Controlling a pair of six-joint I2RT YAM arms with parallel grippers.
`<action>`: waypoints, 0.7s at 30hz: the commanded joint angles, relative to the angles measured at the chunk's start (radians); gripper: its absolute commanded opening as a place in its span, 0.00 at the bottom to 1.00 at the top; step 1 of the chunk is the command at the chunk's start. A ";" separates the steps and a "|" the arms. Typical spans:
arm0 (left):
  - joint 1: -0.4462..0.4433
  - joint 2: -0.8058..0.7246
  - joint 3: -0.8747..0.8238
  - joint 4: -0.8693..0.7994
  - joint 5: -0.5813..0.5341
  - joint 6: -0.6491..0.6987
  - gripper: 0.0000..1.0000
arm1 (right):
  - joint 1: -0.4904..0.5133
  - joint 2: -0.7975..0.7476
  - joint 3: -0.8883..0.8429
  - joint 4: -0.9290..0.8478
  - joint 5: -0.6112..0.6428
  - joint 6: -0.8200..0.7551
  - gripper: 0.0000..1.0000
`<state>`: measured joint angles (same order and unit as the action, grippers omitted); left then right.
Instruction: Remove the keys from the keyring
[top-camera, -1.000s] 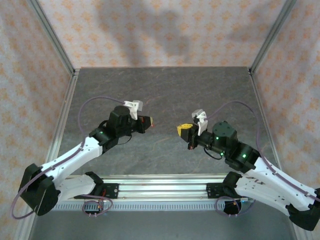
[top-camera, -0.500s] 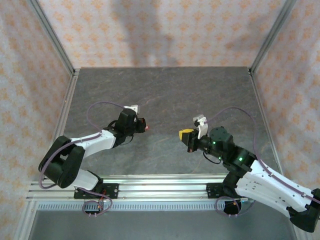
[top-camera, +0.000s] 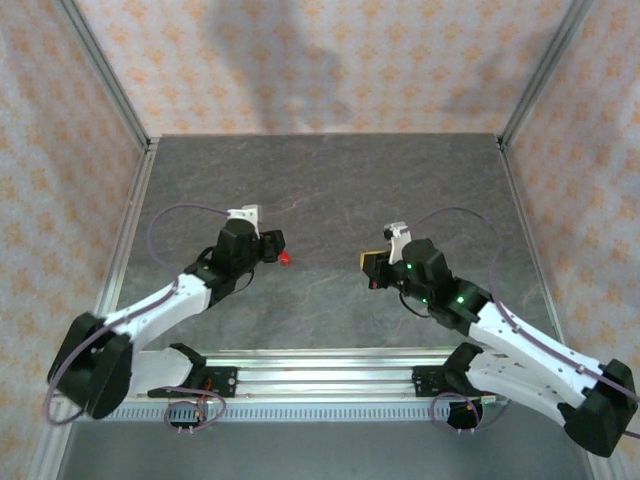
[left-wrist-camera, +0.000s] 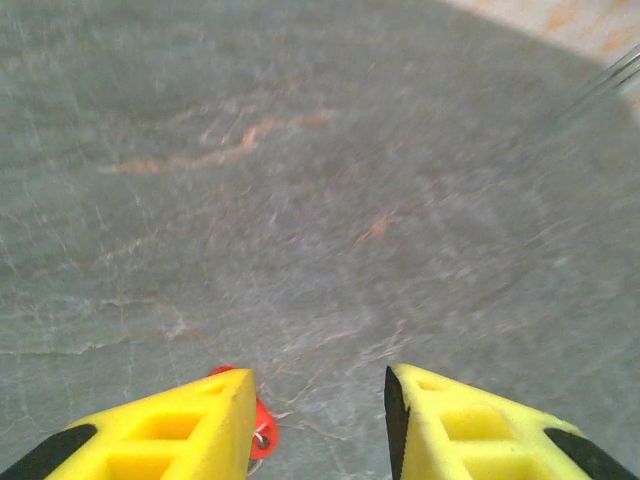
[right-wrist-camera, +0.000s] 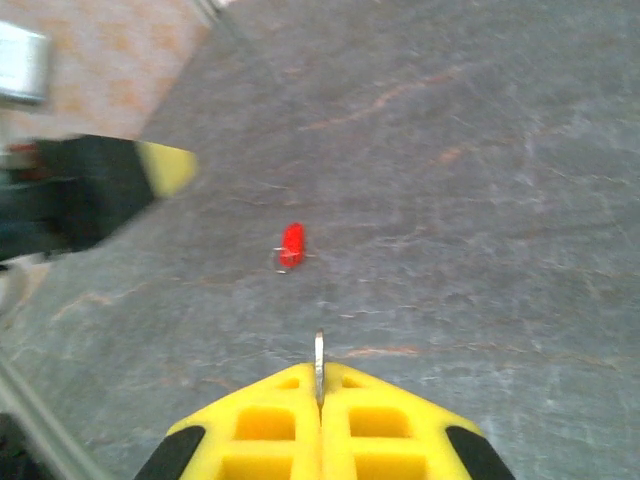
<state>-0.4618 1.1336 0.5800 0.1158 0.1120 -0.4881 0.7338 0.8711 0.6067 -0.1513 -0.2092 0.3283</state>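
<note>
The separation step looks finished for at least one key. The right gripper (right-wrist-camera: 320, 384) has its yellow fingers pressed together on a thin silvery key (right-wrist-camera: 319, 352), whose edge stands up out of the seam between them. The red keyring (right-wrist-camera: 291, 244) lies by itself on the dark table (top-camera: 340, 180). It sits a little left of the table's middle, about halfway between the far and near edges, with a fine wire loop just showing at its nearer end. No other key hangs from that loop. The left gripper (left-wrist-camera: 318, 392) has its jaws partly apart with only bare table between them. In the left wrist view the keyring (left-wrist-camera: 261, 432) peeks out along the inner edge of the left-hand finger, low beside it and not pinched. From above, the keyring (top-camera: 285, 259) lies just past that gripper's tips, on the side towards the right arm. The right gripper and its key hover well apart from it, across the middle of the table. The next move is probably to set the key down clear of the keyring.
</note>
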 joint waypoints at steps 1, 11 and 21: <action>0.006 -0.140 -0.032 -0.115 0.013 0.002 0.40 | -0.048 0.084 0.047 0.045 -0.012 0.035 0.00; 0.007 -0.463 -0.017 -0.309 0.125 -0.045 0.44 | -0.154 0.383 0.059 0.255 -0.020 0.069 0.00; 0.005 -0.550 -0.035 -0.320 0.161 -0.102 0.48 | -0.224 0.645 0.093 0.358 0.002 0.164 0.00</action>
<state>-0.4618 0.5964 0.5465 -0.1806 0.2550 -0.5621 0.5255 1.4731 0.6792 0.1314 -0.2314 0.4351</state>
